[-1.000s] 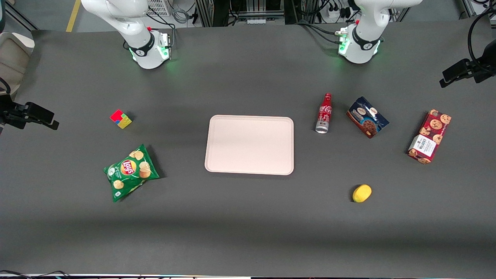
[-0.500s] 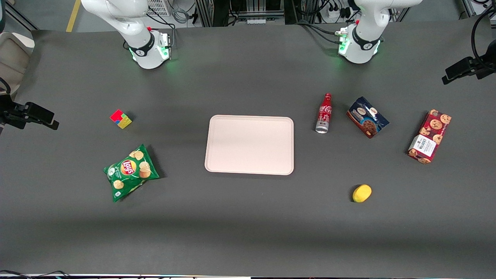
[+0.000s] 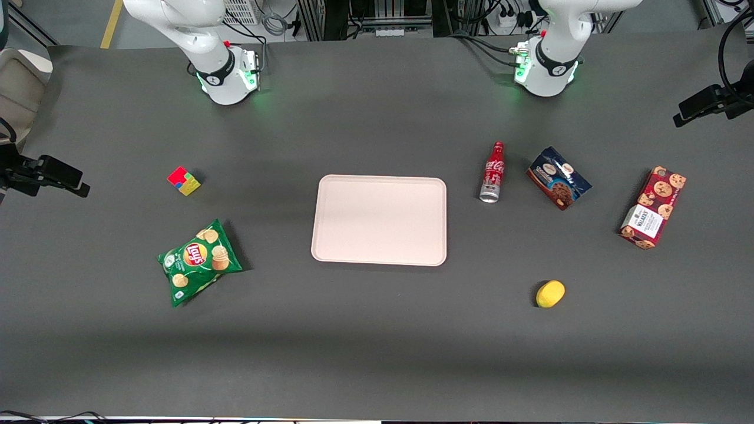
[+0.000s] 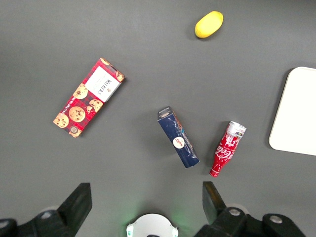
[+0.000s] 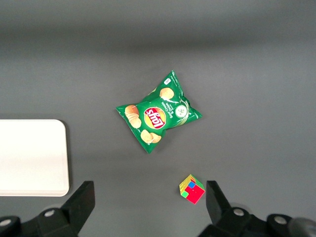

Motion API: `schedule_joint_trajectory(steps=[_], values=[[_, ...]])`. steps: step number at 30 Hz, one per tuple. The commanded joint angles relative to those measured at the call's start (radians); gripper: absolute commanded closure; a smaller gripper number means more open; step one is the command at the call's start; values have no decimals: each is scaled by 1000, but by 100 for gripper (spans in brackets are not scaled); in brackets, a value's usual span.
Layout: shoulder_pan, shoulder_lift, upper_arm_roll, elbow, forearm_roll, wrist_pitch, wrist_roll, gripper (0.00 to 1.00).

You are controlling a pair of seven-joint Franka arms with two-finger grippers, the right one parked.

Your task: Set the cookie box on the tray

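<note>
The cookie box (image 4: 178, 138) lies beside the cola bottle (image 4: 227, 155), apart from the tray (image 3: 380, 219), under the high, open hand (image 4: 147, 197).

My black two-finger gripper (image 4: 145, 202), fingers spread wide, high above dark grey table (image 3: 377, 330). Pale pink rectangular tray (image 3: 380, 220) plain. Near tray: navy-blue cookie carton (image 3: 558, 178) with brown cookie picture, tan round logo; red-and-silver cola bottle (image 3: 492, 172), white script. Red cookie-print box (image 3: 652, 207), white label. Yellow lemon (image 3: 550, 294). Green chip bag (image 3: 198, 261), red-yellow logo.
</note>
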Motion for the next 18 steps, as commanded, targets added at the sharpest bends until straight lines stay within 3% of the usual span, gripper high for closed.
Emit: schedule_joint_trajectory(steps=[1, 18], values=[[5, -5, -44, 7, 18, -18, -36, 0], [8, 1, -46, 5, 26, -23, -47, 0]])
